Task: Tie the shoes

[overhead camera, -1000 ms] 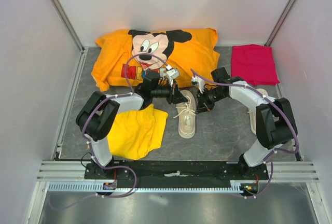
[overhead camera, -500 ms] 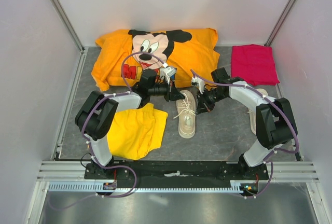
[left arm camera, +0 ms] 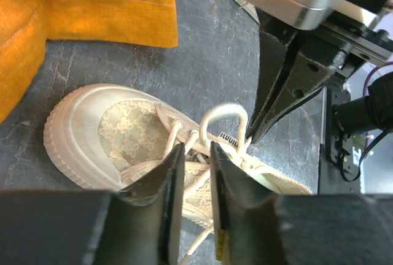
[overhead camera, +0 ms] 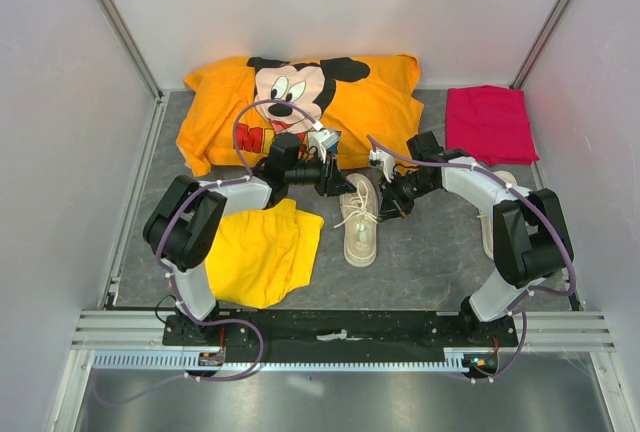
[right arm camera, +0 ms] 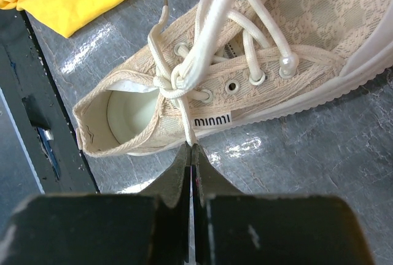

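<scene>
One cream-beige shoe [overhead camera: 360, 224] lies on the grey mat between my arms, toe pointing away. My left gripper [overhead camera: 334, 179] hovers over its toe end. In the left wrist view, the left gripper [left arm camera: 195, 149] is narrowly open above the thin white laces, holding nothing, and a lace loop [left arm camera: 225, 111] stands up past its tips. My right gripper [overhead camera: 388, 199] is beside the shoe's right side. In the right wrist view, the right gripper [right arm camera: 191, 149] is shut on a lace end that runs taut from the knot [right arm camera: 172, 84]. The second shoe [overhead camera: 506, 180] is mostly hidden behind my right arm.
Yellow shorts [overhead camera: 262, 252] lie near left of the shoe. An orange Mickey Mouse shirt [overhead camera: 350, 102] lies at the back and a folded red cloth [overhead camera: 488, 122] at the back right. White walls enclose the table.
My left gripper has opened slightly, almost in place, over the toe. My right gripper has stayed in place, shut on the lace end.
</scene>
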